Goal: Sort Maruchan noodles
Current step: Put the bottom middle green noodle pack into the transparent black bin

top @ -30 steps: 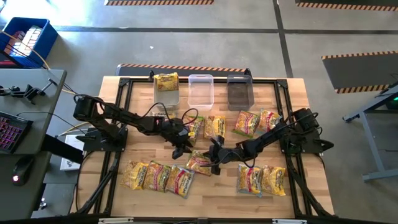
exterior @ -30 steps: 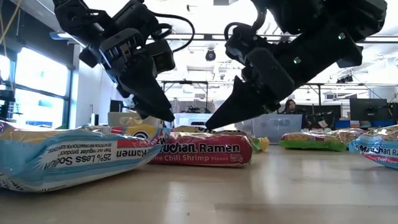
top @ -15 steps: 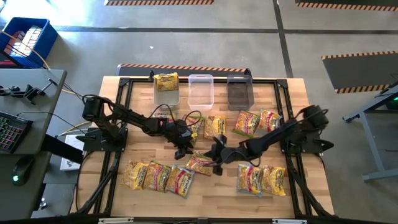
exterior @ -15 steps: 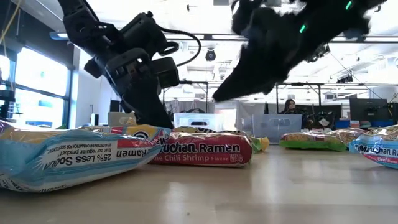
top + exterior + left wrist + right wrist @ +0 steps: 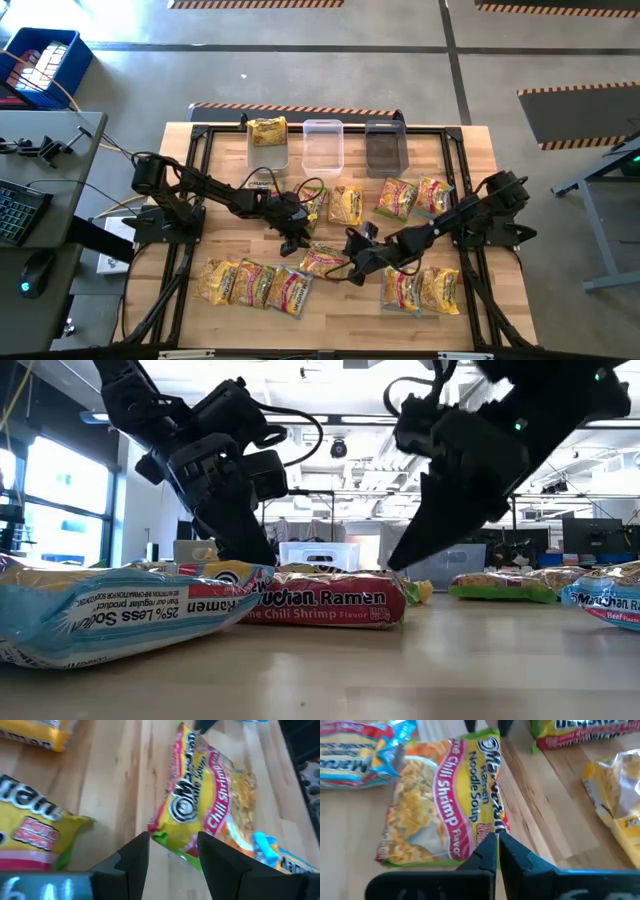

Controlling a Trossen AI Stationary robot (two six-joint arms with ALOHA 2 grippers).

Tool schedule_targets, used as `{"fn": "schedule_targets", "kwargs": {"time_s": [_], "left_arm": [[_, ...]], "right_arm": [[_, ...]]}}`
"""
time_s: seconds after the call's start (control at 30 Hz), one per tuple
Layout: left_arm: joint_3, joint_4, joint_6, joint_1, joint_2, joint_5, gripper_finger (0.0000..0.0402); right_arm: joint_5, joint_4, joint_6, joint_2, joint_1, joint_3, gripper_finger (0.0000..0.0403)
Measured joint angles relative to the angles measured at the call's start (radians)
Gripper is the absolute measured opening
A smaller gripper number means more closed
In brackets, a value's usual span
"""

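1. The left gripper is hanging low over the middle of the tabletop, its fingers standing apart and gripping nothing, their tips just at the near corner of a Lime Chili Shrimp packet.
2. The right gripper is reaching in from the opposite side, its fingers pressed together with nothing between them, the tips hovering over the packet's other edge.
3. The Lime Chili Shrimp packet is lying flat between the two grippers, showing yellow, red and green print in both wrist views.
4. Just behind the left gripper, two more packets are lying side by side near the tabletop's centre.
5. Another pair of packets is resting further toward the right arm's side.
6. A row of three packets is lying along the front edge on the left arm's side, and the nearest one is filling the low view with a "25% Less Sodium" label.
7. Two packets are lying together at the front on the right arm's side, partly under the right arm.
8. Three bins are standing in a row at the back edge: the left bin is holding one yellow packet, the clear middle bin and the dark bin are sitting beside it.
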Motion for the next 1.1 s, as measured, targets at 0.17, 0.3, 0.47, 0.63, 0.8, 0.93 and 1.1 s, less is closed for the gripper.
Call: {"fn": "schedule_targets", "kwargs": {"time_s": [0.17, 0.3, 0.47, 0.63, 0.8, 0.93, 1.1], "left_arm": [[0.0, -0.001, -0.024, 0.0, -0.002, 0.014, 0.0158], [0.0, -0.003, -0.027, 0.0, -0.014, 0.015, 0.0158], [0.0, -0.014, -0.052, 0.0, -0.035, 0.015, 0.0159], [0.0, -0.038, -0.077, 0.0, -0.044, 0.025, 0.0158], [0.0, -0.034, -0.168, 0.004, -0.037, 0.104, 0.0159], [0.0, -0.033, -0.27, 0.018, -0.028, 0.14, 0.0159], [-0.002, -0.079, -0.353, 0.041, -0.026, 0.189, 0.0159]], "right_arm": [[-0.016, -0.011, 0.039, 0.031, -0.004, 0.0, 0.0], [-0.03, -0.008, 0.041, 0.058, -0.004, 0.0, 0.0], [-0.027, 0.003, 0.045, 0.094, -0.005, 0.002, 0.0], [-0.025, 0.015, 0.062, 0.121, -0.004, 0.005, 0.0], [-0.025, 0.021, 0.058, 0.129, -0.004, 0.004, 0.0], [-0.027, 0.037, 0.032, 0.13, -0.005, 0.002, 0.0], [-0.032, 0.051, 0.016, 0.132, -0.004, 0.002, 0.0]]}}
